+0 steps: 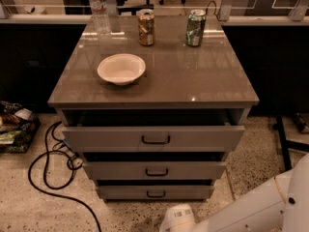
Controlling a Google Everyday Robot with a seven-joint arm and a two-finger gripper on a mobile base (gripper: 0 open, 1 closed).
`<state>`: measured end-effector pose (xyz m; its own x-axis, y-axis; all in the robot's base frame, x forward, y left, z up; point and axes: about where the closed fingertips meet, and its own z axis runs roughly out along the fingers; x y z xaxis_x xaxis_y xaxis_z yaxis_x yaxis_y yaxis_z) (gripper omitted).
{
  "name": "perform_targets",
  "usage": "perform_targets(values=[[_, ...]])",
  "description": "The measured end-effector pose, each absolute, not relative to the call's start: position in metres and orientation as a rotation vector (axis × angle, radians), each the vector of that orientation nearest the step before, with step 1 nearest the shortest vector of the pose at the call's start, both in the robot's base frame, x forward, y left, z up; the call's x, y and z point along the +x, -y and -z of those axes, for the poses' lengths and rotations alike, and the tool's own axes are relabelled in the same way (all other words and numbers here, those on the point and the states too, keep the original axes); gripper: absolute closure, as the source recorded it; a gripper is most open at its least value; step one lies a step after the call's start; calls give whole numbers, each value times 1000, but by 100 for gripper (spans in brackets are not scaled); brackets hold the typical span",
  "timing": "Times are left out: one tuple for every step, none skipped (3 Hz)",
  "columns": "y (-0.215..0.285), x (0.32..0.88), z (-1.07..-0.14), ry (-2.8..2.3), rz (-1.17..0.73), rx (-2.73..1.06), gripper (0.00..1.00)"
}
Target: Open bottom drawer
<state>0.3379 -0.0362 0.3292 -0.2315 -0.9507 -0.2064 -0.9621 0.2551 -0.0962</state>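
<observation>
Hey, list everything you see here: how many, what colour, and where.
cabinet: one, glossy grey-brown top, centre
top drawer: one, grey, highest, widest front
middle drawer: one, grey, below it
bottom drawer: one, grey, lowest, black handle
bowl: one, white, front left of the top
water bottle: one, clear, back left
brownish can: one, back centre
green can: one, back right
cable: one, black, floor left of the cabinet
robot arm: one, white, bottom right corner
gripper: not in view, past the arm's end below the bottom edge
</observation>
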Motion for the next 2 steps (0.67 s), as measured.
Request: perform_targets(values=[[25, 358, -320, -2163, 24, -1869, 0], [24, 363, -320, -2134, 42, -1872, 0]])
